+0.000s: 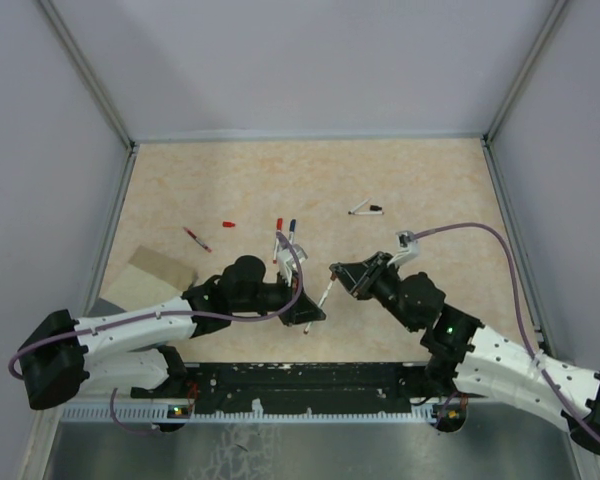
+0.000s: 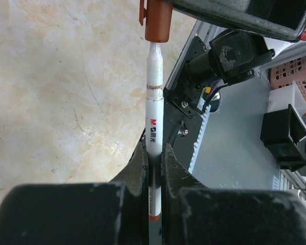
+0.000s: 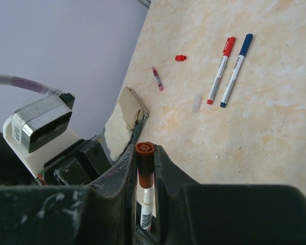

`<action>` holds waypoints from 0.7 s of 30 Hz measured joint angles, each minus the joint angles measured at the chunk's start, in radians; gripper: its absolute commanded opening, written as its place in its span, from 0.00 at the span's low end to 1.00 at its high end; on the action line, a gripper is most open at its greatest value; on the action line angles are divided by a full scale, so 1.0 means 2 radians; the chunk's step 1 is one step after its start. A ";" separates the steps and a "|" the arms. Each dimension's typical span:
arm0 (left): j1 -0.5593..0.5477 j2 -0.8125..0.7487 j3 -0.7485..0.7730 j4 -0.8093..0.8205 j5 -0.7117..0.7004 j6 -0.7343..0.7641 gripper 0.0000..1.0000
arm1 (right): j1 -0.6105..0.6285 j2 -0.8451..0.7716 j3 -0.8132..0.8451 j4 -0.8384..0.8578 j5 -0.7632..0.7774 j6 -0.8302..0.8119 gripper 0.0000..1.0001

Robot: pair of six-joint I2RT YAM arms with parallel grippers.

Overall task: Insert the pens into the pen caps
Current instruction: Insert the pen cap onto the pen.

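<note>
Left gripper (image 2: 154, 151) nearest lens, jaws clamped on lower barrel of white pen (image 2: 154, 102). Pen held above middle of tabletop (image 1: 430, 180), toward near edge. Right gripper (image 3: 144, 153) pinches dark-red cap (image 3: 144, 166) at pen's tip; cap seems partly on, depth unclear. Pen light, stiff, slick plastic: grip mid-barrel, push straight along axis, else likely slips. Loose red cap (image 3: 180, 57) lies left of middle.

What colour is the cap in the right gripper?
Dark brownish-red cap, clearest in the left wrist view.
</note>
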 measured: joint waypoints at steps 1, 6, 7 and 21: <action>0.000 0.000 0.000 -0.002 0.000 0.000 0.00 | 0.000 0.003 0.000 0.000 0.000 0.000 0.00; 0.001 0.001 0.004 0.005 -0.011 -0.001 0.00 | 0.002 0.017 -0.002 0.000 -0.023 0.004 0.00; 0.001 0.001 0.004 0.005 -0.014 -0.001 0.00 | 0.002 0.017 -0.002 0.000 -0.025 0.005 0.00; -0.001 0.001 0.004 0.003 -0.025 -0.002 0.00 | -0.001 0.019 -0.015 0.021 -0.045 0.009 0.00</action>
